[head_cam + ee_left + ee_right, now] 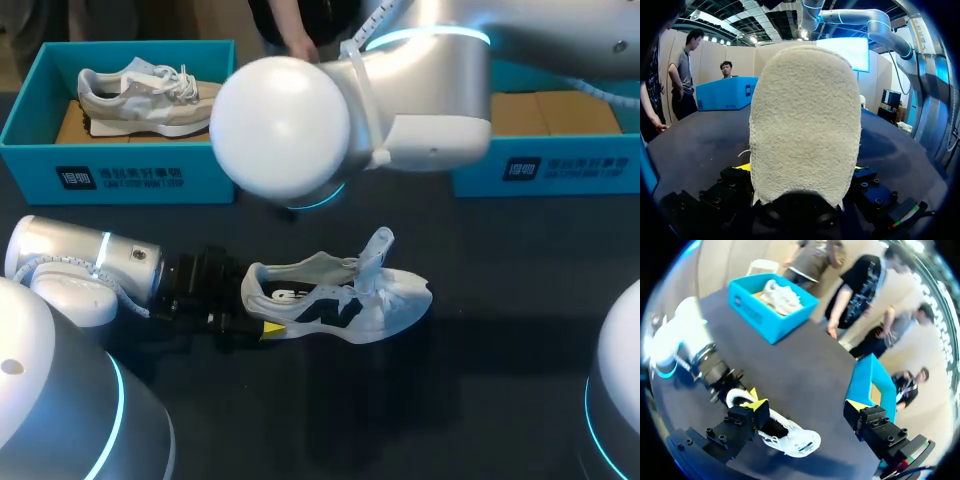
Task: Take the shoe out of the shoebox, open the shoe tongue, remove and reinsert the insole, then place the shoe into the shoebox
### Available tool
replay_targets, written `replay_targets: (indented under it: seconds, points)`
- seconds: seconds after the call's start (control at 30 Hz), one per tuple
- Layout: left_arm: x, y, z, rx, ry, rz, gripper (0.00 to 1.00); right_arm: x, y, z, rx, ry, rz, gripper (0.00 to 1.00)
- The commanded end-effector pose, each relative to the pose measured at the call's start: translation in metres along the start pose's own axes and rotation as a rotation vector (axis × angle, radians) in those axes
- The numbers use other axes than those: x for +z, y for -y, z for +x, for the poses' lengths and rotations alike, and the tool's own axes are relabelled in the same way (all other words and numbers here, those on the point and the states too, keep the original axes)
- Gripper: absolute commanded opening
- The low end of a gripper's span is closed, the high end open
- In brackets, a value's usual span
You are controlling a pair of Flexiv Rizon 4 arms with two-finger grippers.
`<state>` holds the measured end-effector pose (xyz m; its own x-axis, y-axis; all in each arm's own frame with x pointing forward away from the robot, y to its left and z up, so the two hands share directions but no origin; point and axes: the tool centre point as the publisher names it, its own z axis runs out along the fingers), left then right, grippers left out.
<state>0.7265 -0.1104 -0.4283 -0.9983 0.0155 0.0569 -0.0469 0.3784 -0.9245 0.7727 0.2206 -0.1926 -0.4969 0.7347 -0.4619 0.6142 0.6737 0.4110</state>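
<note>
Dark table [500,350] takes up most of what I see. My R arm [420,80] comes in from the right, up high, and its wrist blocks the middle of the head view. L arm [80,265] lies low across the near-left of the table and points toward centre.

There are two blue shoeboxes at the far edge. The left shoebox [130,175] has a second shoe [140,95] inside. The right shoebox [560,170] is partly hidden behind the R arm.

The shoe [340,300] is out of the box, mid-table and well apart from both boxes. It's white w/ dark side marking, heel toward my L arm and toe toward the right. Tongue [375,250] stands up, laces loose around it.

L gripper [800,170] has its fingers closed in on the heel from both sides. The heel fills the L wrist view, w/ a yellow tip [742,166] just showing at its edge.

R gripper [807,405] hangs above the table w/ fingers spread wide and nothing between them. The shoe sits below, by one finger.
</note>
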Motion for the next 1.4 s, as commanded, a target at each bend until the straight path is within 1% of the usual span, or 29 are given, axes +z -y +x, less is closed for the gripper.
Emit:
replay_targets:
  seconds: [0.03, 0.07, 0.1, 0.13, 0.17, 0.2, 0.23, 0.43, 0.53, 0.67, 0.77, 1.37, 1.4]
  points:
    - [0.006, -0.003, 0.000, -0.001, -0.001, -0.004, 0.00, 0.007, -0.009, 0.008, -0.455, -0.115, 0.058, 0.95]
    - [0.006, -0.003, 0.000, -0.001, -0.001, -0.004, 0.00, 0.008, -0.009, 0.010, -0.477, -0.122, 0.065, 0.64]
    - [0.006, -0.003, 0.000, -0.001, -0.001, -0.004, 0.00, 0.009, -0.010, 0.012, -0.504, -0.138, 0.071, 0.46]
    - [0.006, -0.003, 0.000, -0.001, -0.001, -0.004, 0.00, 0.009, -0.010, 0.014, -0.531, -0.152, 0.074, 0.35]
    - [0.006, -0.003, 0.000, -0.001, -0.001, -0.004, 0.00, 0.010, -0.010, 0.016, -0.550, -0.163, 0.081, 0.31]
    - [0.006, -0.003, 0.000, -0.001, -0.001, -0.004, 0.00, 0.011, -0.009, 0.018, -0.579, -0.176, 0.093, 0.21]
    - [0.006, -0.003, 0.000, -0.001, -0.001, -0.004, 0.00, 0.013, -0.009, 0.021, -0.600, -0.186, 0.101, 0.00]
    - [0.006, -0.003, 0.000, -0.001, -0.001, -0.004, 0.00, 0.019, -0.004, 0.034, -0.720, -0.248, 0.147, 0.00]
    - [0.006, -0.003, 0.000, -0.001, -0.001, -0.004, 0.00, 0.023, 0.000, 0.040, -0.746, -0.277, 0.156, 0.00]
    - [0.006, -0.003, 0.000, -0.001, -0.001, -0.004, 0.00, 0.029, 0.008, 0.051, -0.771, -0.317, 0.156, 0.00]
    - [0.006, -0.003, 0.000, -0.001, -0.001, -0.004, 0.00, 0.040, 0.019, 0.062, -0.806, -0.317, 0.186, 0.00]
    - [0.006, -0.003, 0.000, -0.001, -0.001, -0.004, 0.00, 0.040, 0.019, 0.062, -0.806, -0.317, 0.186, 0.00]
    - [0.006, -0.003, 0.000, -0.001, -0.001, -0.004, 0.00, 0.041, 0.023, 0.065, -0.806, -0.321, 0.183, 0.00]
